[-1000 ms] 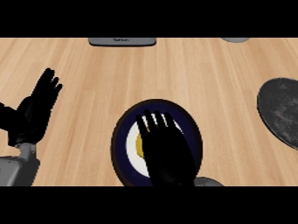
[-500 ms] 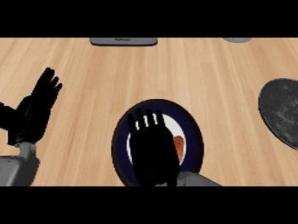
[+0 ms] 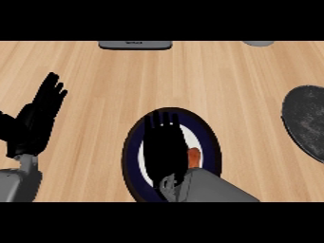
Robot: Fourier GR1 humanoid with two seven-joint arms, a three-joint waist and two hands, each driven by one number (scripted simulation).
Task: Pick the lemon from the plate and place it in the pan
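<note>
wood-grain counter (image 3: 192,80) bears plate (image 3: 133,156), dark pan (image 3: 315,123) at right.

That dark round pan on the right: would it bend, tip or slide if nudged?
The dark grey round pan looks rigid, probably metal, so it is unlikely to bend. It sits low and flat on the light wooden counter, so a nudge would probably slide it rather than tip it. For its size, it may be fairly heavy.
</note>
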